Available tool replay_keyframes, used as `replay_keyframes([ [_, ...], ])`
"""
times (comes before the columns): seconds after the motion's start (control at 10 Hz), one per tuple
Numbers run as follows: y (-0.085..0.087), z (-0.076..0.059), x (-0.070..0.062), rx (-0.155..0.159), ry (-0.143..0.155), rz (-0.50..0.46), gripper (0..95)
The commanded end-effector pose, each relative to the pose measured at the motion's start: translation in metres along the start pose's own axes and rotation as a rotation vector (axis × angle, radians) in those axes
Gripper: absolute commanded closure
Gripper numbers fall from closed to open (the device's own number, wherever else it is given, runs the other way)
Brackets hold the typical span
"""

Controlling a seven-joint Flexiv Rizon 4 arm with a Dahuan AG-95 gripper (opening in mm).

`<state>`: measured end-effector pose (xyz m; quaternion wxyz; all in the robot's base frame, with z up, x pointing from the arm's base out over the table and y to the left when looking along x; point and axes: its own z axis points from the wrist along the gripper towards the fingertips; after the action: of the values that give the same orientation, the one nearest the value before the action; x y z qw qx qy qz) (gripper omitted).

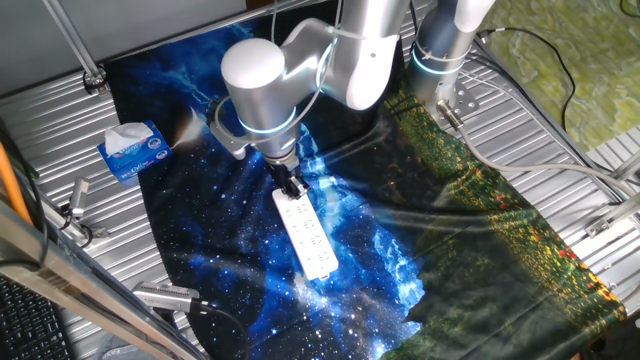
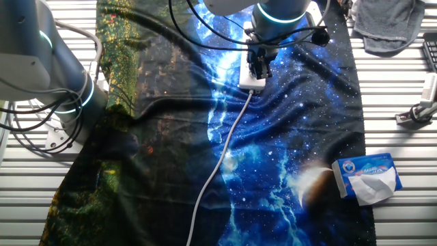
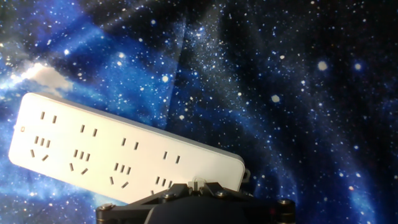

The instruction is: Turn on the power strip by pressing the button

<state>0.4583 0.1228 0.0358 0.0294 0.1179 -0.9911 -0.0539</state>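
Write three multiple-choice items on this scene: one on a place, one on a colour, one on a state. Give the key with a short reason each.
1. Where is the gripper?
A. over the tissue box
B. at the corded end of the power strip
C. off the cloth

2. What colour is the cord?
A. black
B. red
C. white

3. How does the tissue box stand?
A. sealed
B. with a tissue poking out
C. crushed flat

Key: B, the fingers sit at the strip's end where the cord leaves; C, it runs white across the dark cloth; B, white tissue sticks out of the opening.
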Motion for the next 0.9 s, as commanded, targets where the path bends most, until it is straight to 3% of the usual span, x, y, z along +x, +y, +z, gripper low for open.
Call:
replay_keyframes([
  [0.1, -0.0002, 0.0005, 0.0001, 0.0, -0.001, -0.002, 95.0],
  [0.6, -0.0002, 0.0005, 0.0001, -0.015, -0.023, -0.006, 95.0],
  [0.9, -0.0002, 0.0005, 0.0001, -0.013, -0.019, -0.006, 95.0],
])
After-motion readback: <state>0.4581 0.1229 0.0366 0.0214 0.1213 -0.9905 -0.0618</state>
